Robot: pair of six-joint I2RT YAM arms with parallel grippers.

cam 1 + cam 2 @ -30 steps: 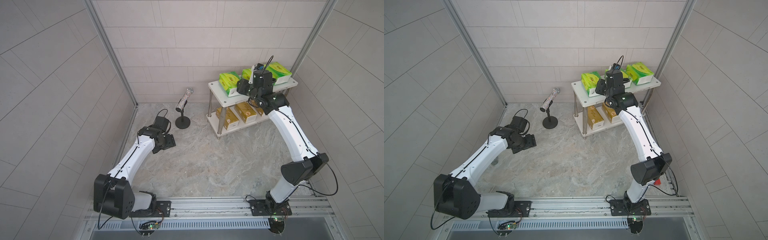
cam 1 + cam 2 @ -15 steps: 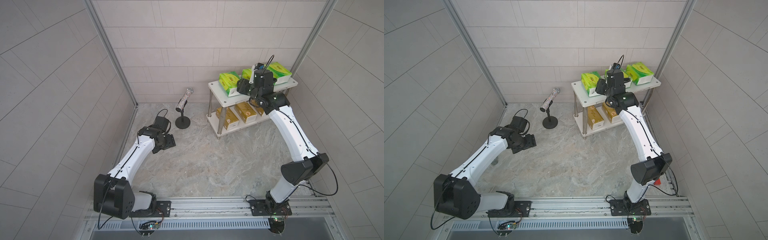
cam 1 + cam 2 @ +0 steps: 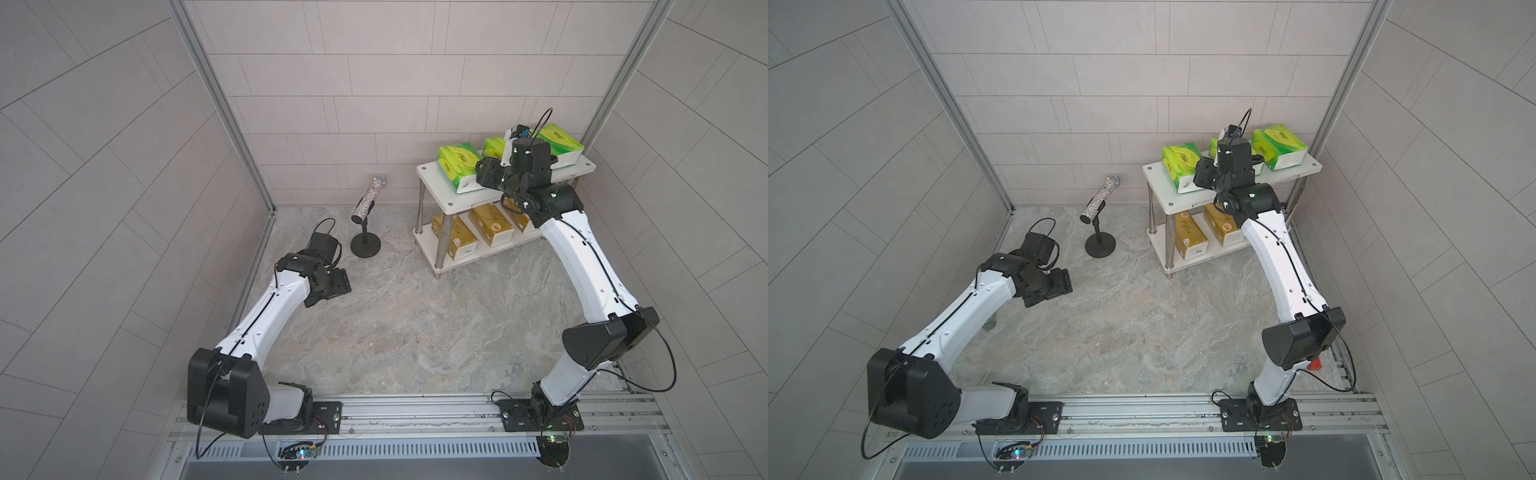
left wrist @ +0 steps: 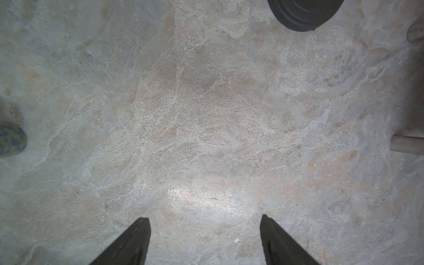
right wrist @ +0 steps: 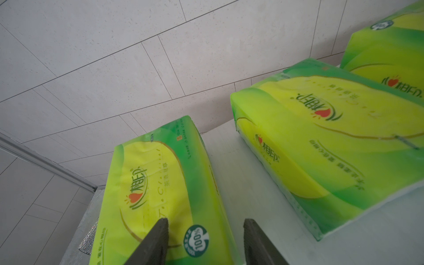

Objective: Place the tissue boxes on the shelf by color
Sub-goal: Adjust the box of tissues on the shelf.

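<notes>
- Where the tabletop (image 3: 395, 332) reaches its far right corner, the shelf (image 3: 455, 201) (image 3: 1177, 199) stands on four chrome legs, with two white boards, one above the other.
- On the upper board sit all three green tissue boxes:
  - The left-end box (image 3: 459, 164) (image 3: 1181, 162) (image 5: 160, 183) lies near the board's left end.
  - The middle box (image 3: 493, 147) (image 5: 321, 137) is largely hidden behind the wrist in both top views.
  - The right-end box (image 3: 559, 143) (image 3: 1277, 145) (image 5: 390, 46) lies at the board's right end.
  - In the right wrist view, bare board shows between neighbouring boxes.
- On the lower board lie the gold tissue boxes, side by side. Two are plain to see (image 3: 455, 237) (image 3: 490, 224), and a third (image 3: 521, 220) is partly hidden behind the right arm (image 3: 582, 257).
- That arm rises from the near right rail and arches over the shelf's front edge, with its wrist bent above the upper board.
- The right gripper (image 5: 205, 226) hangs over the gap between the left-end box and the middle box. Its jaws are parted and hold nothing.
- One of its fingers (image 5: 149, 247) is over the left-end box's near corner and the other is over bare board. Whether either touches cannot be told.
- The left arm (image 3: 270, 307) stretches low along the tabletop's left edge.
- The left gripper (image 4: 204, 220) points down at bare tabletop with its jaws spread and empty. It is near the black-based stand (image 3: 365, 247) (image 4: 305, 13), which carries a tilted glittery cylinder (image 3: 368, 199).
</notes>
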